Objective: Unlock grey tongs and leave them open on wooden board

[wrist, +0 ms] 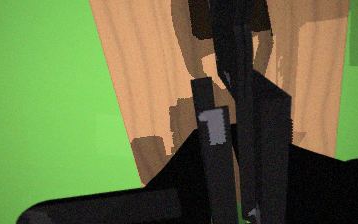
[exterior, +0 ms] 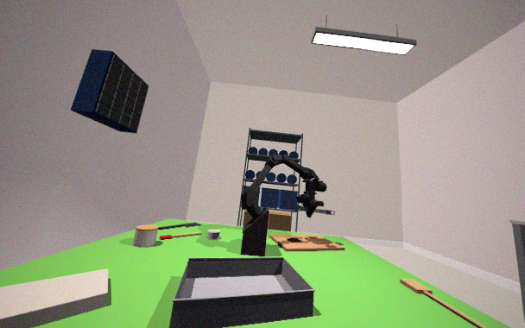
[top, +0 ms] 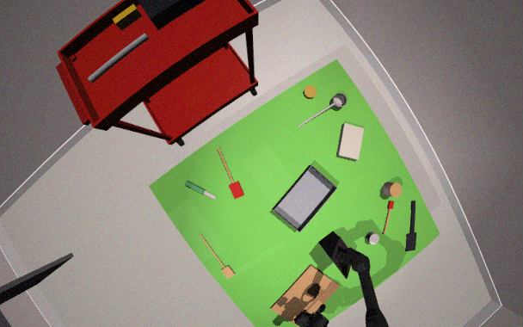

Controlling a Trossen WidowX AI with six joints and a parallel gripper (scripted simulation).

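Note:
My gripper [exterior: 311, 212] [wrist: 216, 135] is shut on the grey tongs [exterior: 326, 211] [wrist: 272, 130]. It hangs over the near part of the wooden board [top: 309, 275] [exterior: 313, 249] [wrist: 120, 55], raised well above it. In the exterior view the tongs lie about level, one end sticking out to the right of the gripper. In the wrist view their bars run up the picture between the black fingers. Whether the lock is off cannot be told. In the top view the arm mostly hides the tongs. The roasting tin [top: 317, 208] [exterior: 239, 311] stands empty.
The arm's black base [top: 332, 251] [exterior: 254, 235] stands between tin and board. A small white cup [top: 372, 238] [exterior: 213, 234] and a lidded jar [top: 390, 189] [exterior: 145, 236] stand beyond it. A wooden spatula [top: 228, 271] [exterior: 416, 286] lies on the board's other side. Shadows fall on the board.

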